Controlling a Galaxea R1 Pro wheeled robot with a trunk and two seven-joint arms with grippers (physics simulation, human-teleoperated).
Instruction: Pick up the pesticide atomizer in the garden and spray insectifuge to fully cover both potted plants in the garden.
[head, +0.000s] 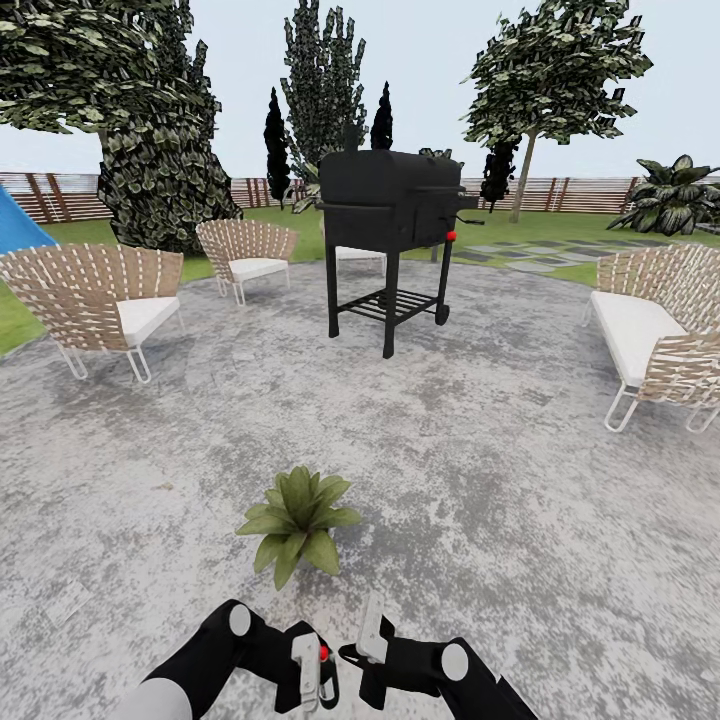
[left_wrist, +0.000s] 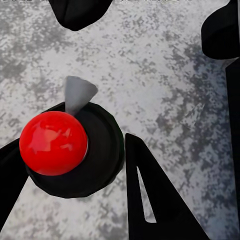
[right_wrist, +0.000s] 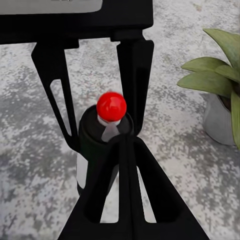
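Grey mottled patio (head: 480, 450) spreads beneath wicker chairs (head: 95, 300) and a black grill (head: 390, 215). Near the arms sits a potted plant (head: 298, 520). Just below it, the left gripper (head: 318, 672) clasps the pesticide atomizer (head: 325, 668) (red-capped, black-bodied); whether the right gripper (head: 372, 648) grips anything cannot be told.

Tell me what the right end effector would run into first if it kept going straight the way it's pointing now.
Probably the black atomizer bottle with the round red cap: it stands just ahead of the right end effector, near its fingertips, above the mottled grey patio. Depth is unclear.
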